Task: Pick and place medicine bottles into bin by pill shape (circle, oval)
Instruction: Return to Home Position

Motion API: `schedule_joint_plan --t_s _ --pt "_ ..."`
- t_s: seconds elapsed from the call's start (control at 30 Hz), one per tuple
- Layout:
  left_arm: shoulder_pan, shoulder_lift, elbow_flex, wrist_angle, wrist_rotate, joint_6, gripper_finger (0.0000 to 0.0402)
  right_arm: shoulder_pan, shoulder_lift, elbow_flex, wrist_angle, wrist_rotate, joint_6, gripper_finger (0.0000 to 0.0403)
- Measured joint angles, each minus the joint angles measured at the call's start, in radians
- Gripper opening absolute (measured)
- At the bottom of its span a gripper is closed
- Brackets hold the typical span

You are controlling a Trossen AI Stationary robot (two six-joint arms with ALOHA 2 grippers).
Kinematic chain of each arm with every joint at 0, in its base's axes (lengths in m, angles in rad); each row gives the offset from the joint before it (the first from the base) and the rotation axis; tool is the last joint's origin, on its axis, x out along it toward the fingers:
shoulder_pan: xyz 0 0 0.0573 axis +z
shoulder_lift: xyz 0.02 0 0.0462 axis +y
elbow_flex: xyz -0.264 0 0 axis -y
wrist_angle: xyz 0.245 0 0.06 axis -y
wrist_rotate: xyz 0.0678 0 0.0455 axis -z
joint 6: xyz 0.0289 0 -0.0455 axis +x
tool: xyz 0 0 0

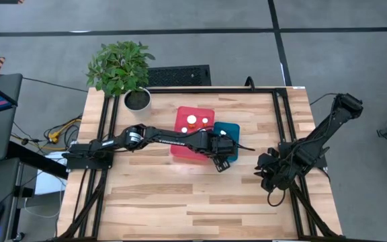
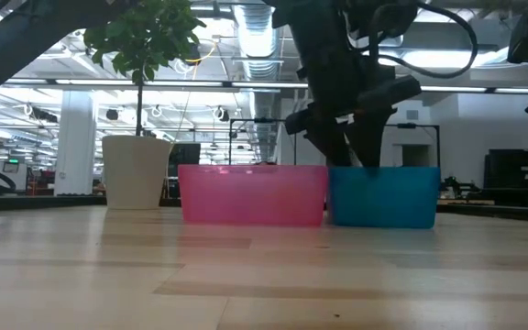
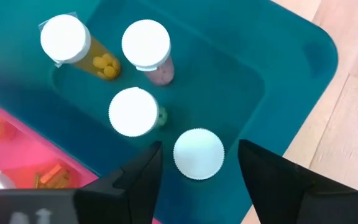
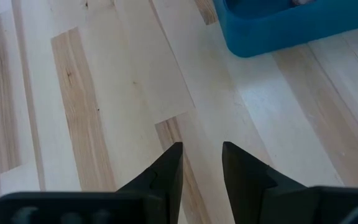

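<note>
Left wrist view is showing four white-capped bottles [image 3: 133,112] standing inside the blue bin [image 3: 291,93], which is sitting just beside the pink bin [image 3: 17,155] on the counter [image 1: 180,202]. Left end effector [image 3: 199,149] is hovering over them, fingers apart and empty. Right end effector [image 4: 202,152] is waiting near the counter's right edge, fingers slightly apart, gripping nothing.

Grey floor [image 1: 355,67] with dark seams surrounds the wooden table [image 1: 180,202]; behind it hang ceiling ducts [image 2: 257,37] and strip lights [image 2: 200,82], beside a white column [image 2: 76,137]
</note>
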Motion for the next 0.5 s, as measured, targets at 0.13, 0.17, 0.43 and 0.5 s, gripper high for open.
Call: schedule_joint_plan --t_s 0.13,0.17,0.43,0.5 --pt "0.000 -0.005 0.000 -0.007 0.000 0.000 0.0206 0.000 0.000 0.000 0.000 0.000 0.000 0.0120" --pt "0.000 -0.008 0.000 -0.010 0.000 0.000 0.0206 0.000 0.000 0.000 0.000 0.000 0.000 0.0120" --pt "0.000 -0.034 0.002 -0.018 -0.003 -0.001 0.0206 0.000 0.000 0.000 0.001 0.000 0.000 0.0120" --pt "0.000 -0.038 0.011 -0.010 -0.004 -0.002 0.0206 0.000 0.000 0.000 0.001 0.000 0.000 0.0120"
